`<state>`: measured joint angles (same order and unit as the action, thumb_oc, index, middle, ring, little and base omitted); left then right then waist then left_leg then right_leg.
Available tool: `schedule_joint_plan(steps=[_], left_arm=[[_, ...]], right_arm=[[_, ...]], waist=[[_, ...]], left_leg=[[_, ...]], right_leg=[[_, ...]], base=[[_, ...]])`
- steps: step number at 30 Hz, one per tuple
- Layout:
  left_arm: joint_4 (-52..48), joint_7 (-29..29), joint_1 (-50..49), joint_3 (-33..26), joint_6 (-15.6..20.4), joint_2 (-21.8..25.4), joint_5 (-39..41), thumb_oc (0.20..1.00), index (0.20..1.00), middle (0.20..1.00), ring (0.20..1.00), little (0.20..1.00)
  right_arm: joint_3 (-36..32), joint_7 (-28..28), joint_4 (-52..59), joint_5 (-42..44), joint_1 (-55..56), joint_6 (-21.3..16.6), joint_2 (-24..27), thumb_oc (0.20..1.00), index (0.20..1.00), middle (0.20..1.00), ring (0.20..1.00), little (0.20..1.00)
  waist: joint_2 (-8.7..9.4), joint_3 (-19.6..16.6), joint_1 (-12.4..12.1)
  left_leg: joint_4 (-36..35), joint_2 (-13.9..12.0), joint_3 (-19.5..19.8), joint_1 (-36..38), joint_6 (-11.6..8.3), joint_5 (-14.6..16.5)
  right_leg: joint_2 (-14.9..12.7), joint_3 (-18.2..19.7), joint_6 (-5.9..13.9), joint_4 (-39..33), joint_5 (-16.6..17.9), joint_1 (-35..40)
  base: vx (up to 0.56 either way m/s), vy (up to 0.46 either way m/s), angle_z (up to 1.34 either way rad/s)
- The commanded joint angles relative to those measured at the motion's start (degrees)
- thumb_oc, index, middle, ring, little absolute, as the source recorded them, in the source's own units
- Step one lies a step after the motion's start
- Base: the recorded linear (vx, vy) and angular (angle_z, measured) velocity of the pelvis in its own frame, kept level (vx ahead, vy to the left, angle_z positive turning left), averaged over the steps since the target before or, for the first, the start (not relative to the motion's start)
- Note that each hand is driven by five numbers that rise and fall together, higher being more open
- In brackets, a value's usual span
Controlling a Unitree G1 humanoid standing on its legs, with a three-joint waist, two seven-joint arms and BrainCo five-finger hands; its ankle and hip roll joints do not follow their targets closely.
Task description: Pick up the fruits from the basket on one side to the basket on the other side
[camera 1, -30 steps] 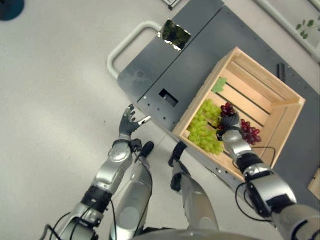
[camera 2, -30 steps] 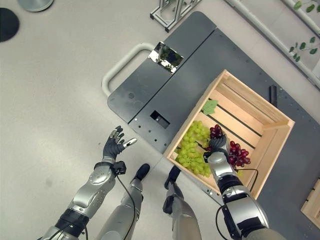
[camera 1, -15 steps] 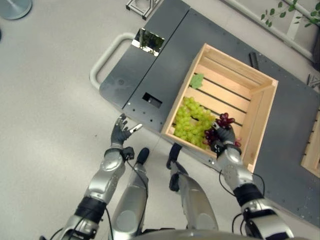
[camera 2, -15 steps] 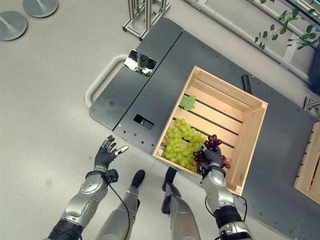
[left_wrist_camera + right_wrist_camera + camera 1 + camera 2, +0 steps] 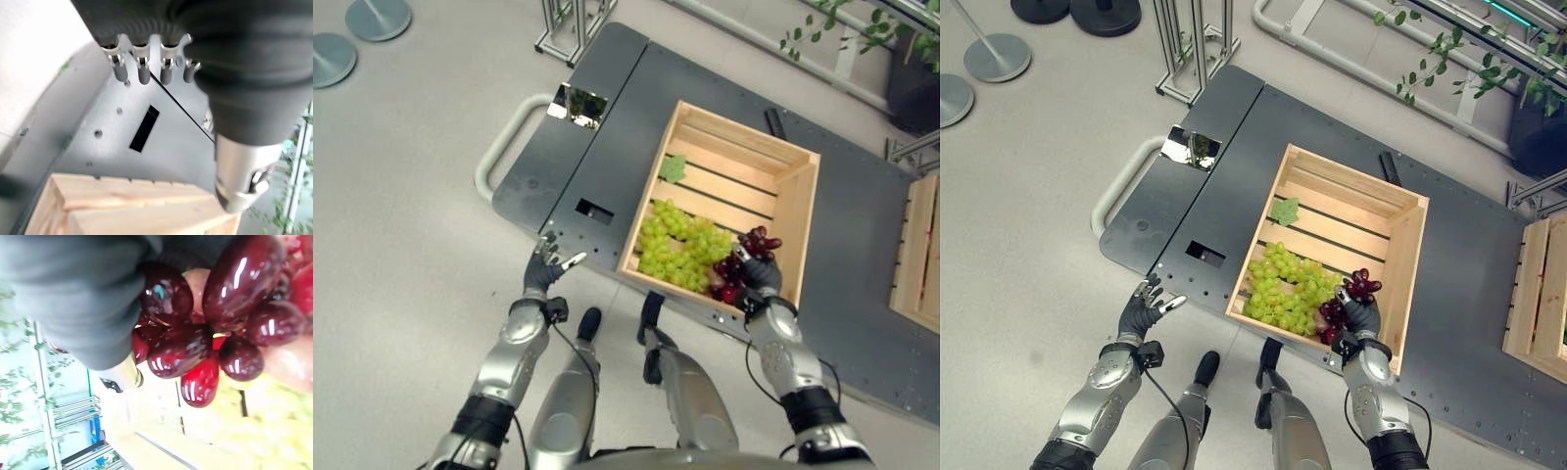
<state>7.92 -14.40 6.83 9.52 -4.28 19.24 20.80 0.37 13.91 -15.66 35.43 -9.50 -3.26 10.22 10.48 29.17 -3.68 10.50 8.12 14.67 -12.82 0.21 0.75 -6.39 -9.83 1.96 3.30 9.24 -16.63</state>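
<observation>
The right robot hand (image 5: pixel 1361 318) grips a bunch of red grapes (image 5: pixel 1344 305) above the near right corner of a wooden crate (image 5: pixel 1404 257); in the right wrist view the dark red grapes (image 5: pixel 205 333) sit tight against the robot hand's dark cover. A bunch of green grapes (image 5: pixel 1285 292) lies on the crate's slatted floor along its near side, just beside the red bunch, and a single green leaf (image 5: pixel 1284 211) rests on the slats farther in. The crate stands on a dark grey platform cart (image 5: pixel 1234 137) with a pale loop handle (image 5: pixel 1116 188) at its left end and a shiny reflective patch (image 5: pixel 1187 147) near that handle. A second wooden crate (image 5: pixel 1536 294) stands at the right edge of the cart, well apart from the first. The left robot hand (image 5: pixel 546 266) hangs over the floor beside the cart's near edge, fingers (image 5: pixel 142 68) straight and spread, holding nothing. No writing or label can be read anywhere.
</observation>
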Motion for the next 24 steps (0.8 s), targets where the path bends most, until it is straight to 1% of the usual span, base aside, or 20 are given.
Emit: schedule_joint_plan(steps=[1, 2, 6, 9, 11, 12, 13, 17, 18, 19, 20, 21, 22, 24], left_arm=[[-4.3, 2.0, -0.1, -3.3, 1.3, 1.0, -3.5, 1.0, 1.0, 1.0, 1.0, 1.0], [-4.3, 2.1, -0.1, -3.3, 1.3, 0.9, -3.5, 1.0, 1.0, 1.0, 1.0, 1.0], [-4.6, 3.0, 0.0, -2.9, 1.2, 1.6, -5.5, 1.0, 1.0, 1.0, 1.0, 1.0], [-4.6, 4.0, 0.0, -2.2, 0.9, 2.1, -7.0, 1.0, 1.0, 1.0, 1.0, 1.0], [-4.5, 4.2, 0.0, -1.9, 0.8, 2.3, -7.4, 1.0, 1.0, 1.0, 1.0, 1.0], [-4.3, 4.6, -0.1, -1.5, 0.6, 2.5, -8.3, 1.0, 1.0, 1.0, 1.0, 1.0], [-4.2, 4.6, -0.1, -1.5, 0.6, 2.5, -8.3, 1.0, 1.0, 1.0, 1.0, 1.0], [-3.2, 5.1, 0.9, 0.3, 0.5, 3.2, -11.8, 1.0, 1.0, 1.0, 1.0, 1.0], [-2.7, 5.1, 1.3, 1.5, 0.6, 3.3, -13.0, 1.0, 1.0, 1.0, 1.0, 1.0], [-2.7, 5.1, 1.3, 1.5, 0.6, 3.3, -13.0, 1.0, 1.0, 1.0, 1.0, 1.0], [-2.2, 5.3, 1.5, 2.5, 0.5, 2.9, -13.4, 1.0, 1.0, 1.0, 1.0, 1.0], [-2.2, 5.3, 1.5, 2.5, 0.5, 2.9, -13.4, 1.0, 1.0, 1.0, 1.0, 1.0], [-1.4, 5.6, 1.7, 3.7, 0.2, 2.5, -14.1, 1.0, 1.0, 1.0, 1.0, 1.0], [-1.1, 6.0, 1.8, 4.4, -0.1, 2.2, -14.2, 1.0, 1.0, 1.0, 1.0, 1.0]], right_arm=[[-2.0, -2.3, 10.2, -2.0, -3.1, -1.4, 4.0, 0.2, 0.2, 0.2, 0.2, 0.2], [-2.0, -2.3, 10.3, -2.1, -3.1, -1.4, 4.0, 0.2, 0.2, 0.2, 0.2, 0.2], [-1.8, -2.6, 11.9, -3.6, -4.5, -0.6, 5.2, 0.2, 0.2, 0.2, 0.2, 0.2], [-1.0, -3.6, 13.8, -4.6, -5.8, 0.3, 6.3, 0.2, 0.2, 0.2, 0.2, 0.2], [-0.6, -4.0, 14.2, -4.7, -5.9, 0.5, 6.3, 0.2, 0.2, 0.2, 0.2, 0.2], [0.2, -4.5, 14.8, -5.4, -6.3, 1.1, 6.7, 0.2, 0.2, 0.2, 0.2, 0.2], [0.2, -4.4, 14.8, -5.4, -6.3, 1.1, 6.7, 0.2, 0.2, 0.2, 0.2, 0.2], [2.9, -5.6, 14.2, -6.1, -7.5, 2.1, 6.8, 0.2, 0.2, 0.2, 0.2, 0.2], [4.1, -6.0, 13.6, -6.6, -8.0, 2.5, 6.6, 0.2, 0.2, 0.2, 0.2, 0.2], [4.1, -6.0, 13.6, -6.6, -8.0, 2.5, 6.6, 0.2, 0.2, 0.2, 0.2, 0.2], [5.5, -6.3, 12.8, -7.6, -8.2, 3.1, 6.4, 0.2, 0.2, 0.2, 0.2, 0.2], [5.5, -6.3, 12.8, -7.7, -8.2, 3.1, 6.4, 0.2, 0.2, 0.2, 0.2, 0.2], [6.7, -6.7, 12.2, -8.0, -8.3, 3.8, 5.8, 0.2, 0.2, 0.2, 0.2, 0.2], [7.6, -6.9, 11.8, -8.4, -8.5, 4.1, 5.4, 0.2, 0.2, 0.2, 0.2, 0.2]], waist=[[0.72, -1.8, 0.5], [0.71, -1.8, 0.5], [0.97, -3.7, 0.9], [1.27, -5.9, 1.4], [1.31, -6.6, 1.5], [1.45, -7.8, 1.7], [1.43, -7.8, 1.7], [1.48, -10.7, 2.3], [1.44, -12.1, 2.5], [1.42, -12.1, 2.5], [1.43, -13.5, 2.6], [1.4, -13.5, 2.6], [1.42, -14.7, 2.7], [1.36, -15.4, 2.7]], left_leg=[[-8.3, 1.9, 0.4, 3.2, 2.61, -0.4], [-8.4, 1.9, 0.4, 3.2, 2.61, -0.4], [-8.8, 1.5, 0.1, 4.6, 2.64, -0.1], [-9.4, 1.1, -0.3, 6.4, 2.77, 0.3], [-9.7, 1.1, -0.4, 6.9, 2.79, 0.4], [-10.0, 1.0, -0.6, 7.8, 2.83, 0.6], [-10.1, 1.0, -0.6, 7.9, 2.83, 0.6], [-10.6, 0.6, -1.0, 9.1, 2.76, 0.9], [-10.8, 0.4, -1.2, 9.5, 2.73, 1.0], [-10.8, 0.4, -1.2, 9.5, 2.73, 1.0], [-10.9, 0.2, -1.5, 10.0, 2.65, 1.1], [-11.0, 0.2, -1.5, 10.0, 2.65, 1.1], [-11.1, 0.0, -1.7, 10.4, 2.61, 1.2], [-11.1, -0.1, -1.7, 10.7, 2.59, 1.3]], right_leg=[[-5.7, 0.6, 7.98, 2.0, -1.1, -1.6], [-5.7, 0.6, 7.98, 1.9, -1.1, -1.6], [-5.4, 0.8, 8.02, 2.0, -1.5, -0.9], [-5.1, 1.4, 8.2, 2.4, -1.9, 0.2], [-5.0, 1.4, 8.26, 2.3, -1.9, 0.6], [-4.9, 1.4, 8.22, 2.2, -2.1, 1.3], [-4.8, 1.4, 8.22, 2.2, -2.1, 1.4], [-4.5, 1.3, 8.2, 1.7, -2.5, 2.8], [-4.4, 1.3, 8.25, 1.5, -2.6, 3.4], [-4.4, 1.2, 8.25, 1.5, -2.6, 3.4], [-4.3, 1.2, 8.27, 1.3, -2.8, 4.1], [-4.2, 1.2, 8.26, 1.3, -2.8, 4.1], [-4.1, 1.2, 8.26, 1.1, -2.9, 4.7], [-4.1, 1.1, 8.2, 1.0, -3.1, 5.2]], base=[[0.03, -0.009, -0.09], [0.03, -0.008, -0.09], [0.04, -0.001, -0.04], [0.06, 0.003, -0.11], [0.05, 0.009, -0.17], [0.05, 0.002, -0.16], [0.04, 0.003, -0.13], [0.05, 0.013, -0.05], [0.04, 0.014, -0.04], [0.06, 0.017, -0.03], [0.04, 0.005, -0.03], [0.06, 0.006, -0.05], [0.03, 0.0, -0.08], [0.05, 0.006, -0.08]])
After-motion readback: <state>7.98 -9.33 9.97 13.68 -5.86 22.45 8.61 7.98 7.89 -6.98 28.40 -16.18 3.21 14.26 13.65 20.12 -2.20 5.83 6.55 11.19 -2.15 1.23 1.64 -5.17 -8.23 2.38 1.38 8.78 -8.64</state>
